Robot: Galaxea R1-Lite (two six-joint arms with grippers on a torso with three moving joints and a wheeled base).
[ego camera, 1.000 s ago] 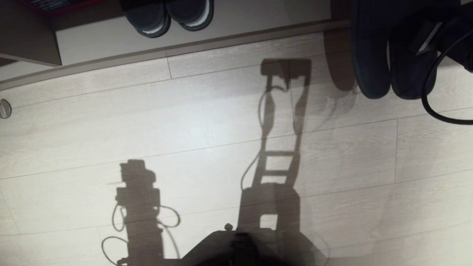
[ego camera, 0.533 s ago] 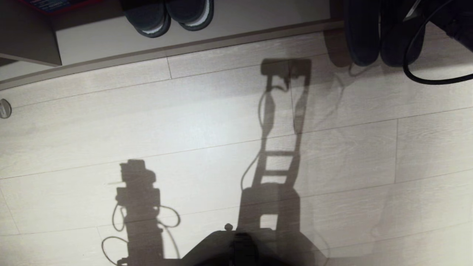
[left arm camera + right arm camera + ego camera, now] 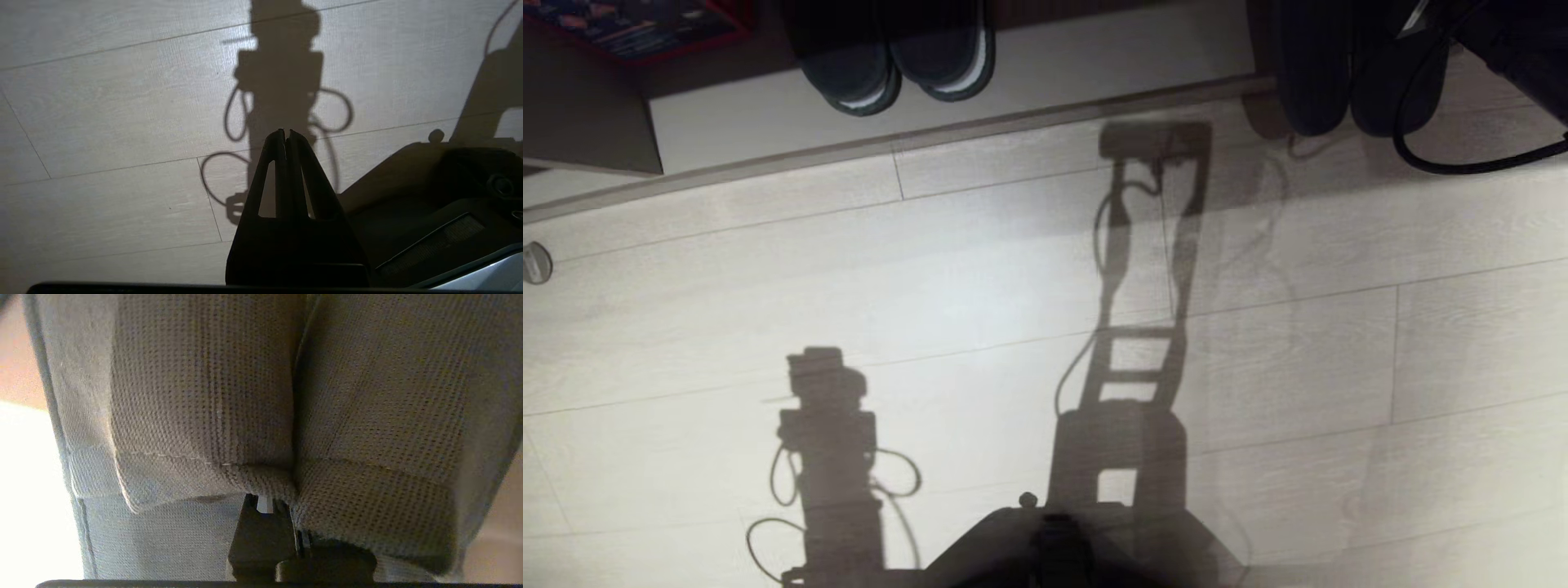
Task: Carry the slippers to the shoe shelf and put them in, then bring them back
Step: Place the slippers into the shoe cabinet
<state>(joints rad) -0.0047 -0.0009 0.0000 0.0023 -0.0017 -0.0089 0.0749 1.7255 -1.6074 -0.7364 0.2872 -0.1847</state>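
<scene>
The grey-blue slippers (image 3: 1311, 73) hang side by side as dark shapes at the far right of the head view, heels toward me, over the front edge trim of the shoe shelf (image 3: 1094, 49). Close up, their woven toe bands (image 3: 196, 396) fill the right wrist view. My right gripper (image 3: 282, 506) is shut on the slippers where the two bands meet, its fingertips hidden in the fabric. Only the right arm (image 3: 1515, 49) shows in the head view. My left gripper (image 3: 286, 132) is parked low over the floor beside my base, shut with nothing in it.
A black pair of slippers with white sole edges (image 3: 898, 57) stands in the shelf to the left. A red-edged box (image 3: 637, 24) and a dark panel (image 3: 588, 106) are at the far left. A black cable (image 3: 1462, 159) loops under the right arm. A small round disc (image 3: 535, 263) lies on the floor.
The right arm has carried the slippers away from me toward the shelf, from over the floor to its front edge. The whole scene has slid slightly nearer in the head view.
</scene>
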